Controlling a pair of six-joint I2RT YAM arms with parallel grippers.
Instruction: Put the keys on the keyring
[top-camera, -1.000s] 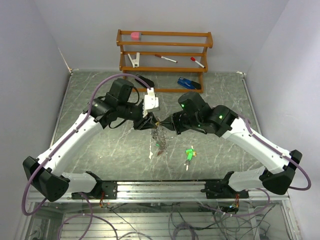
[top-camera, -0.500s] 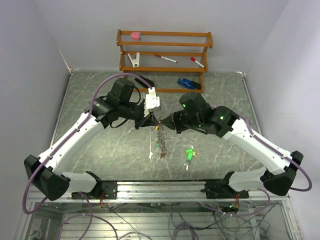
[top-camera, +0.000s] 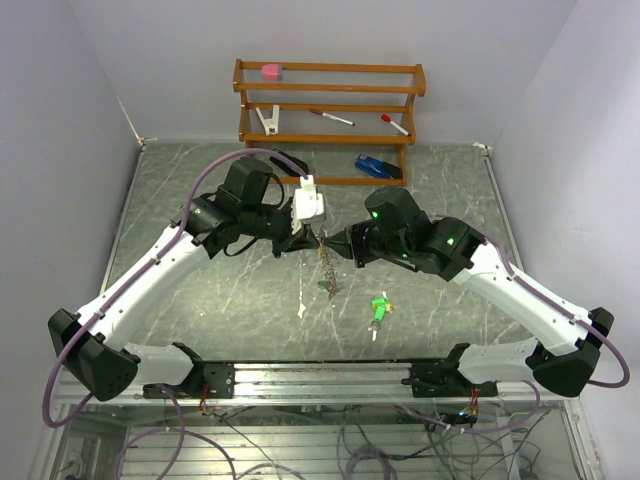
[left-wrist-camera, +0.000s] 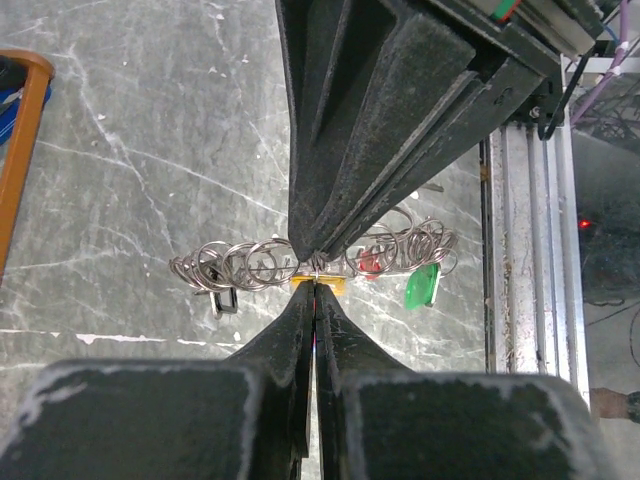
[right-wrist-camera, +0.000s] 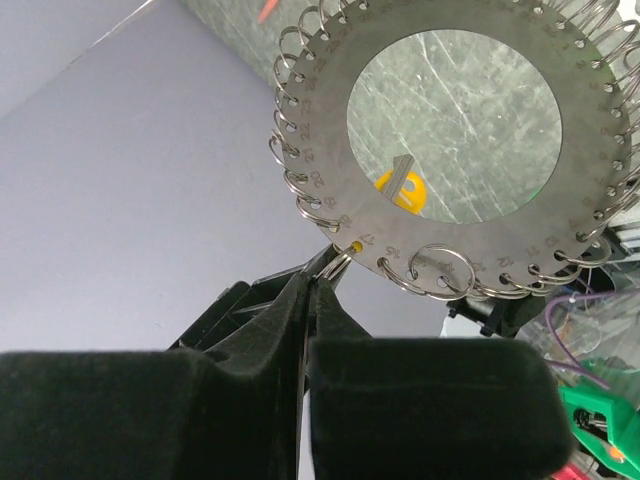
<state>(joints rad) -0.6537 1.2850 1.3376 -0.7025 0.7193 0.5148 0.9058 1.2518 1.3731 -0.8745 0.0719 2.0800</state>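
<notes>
Green key (top-camera: 378, 310) lay loose on the table (top-camera: 200, 300) nearest us. Farther, our right gripper (right-wrist-camera: 318, 275) clenched the raised keyring (right-wrist-camera: 320, 170) by its rim; our left gripper (left-wrist-camera: 315, 295) pinched shut opposite, contents unclear. We judged a steady hold mattered most.

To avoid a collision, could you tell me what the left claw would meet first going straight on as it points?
Most likely the right claw: its shut tips face the left claw tip to tip at the keyring, with hardly any gap.
</notes>
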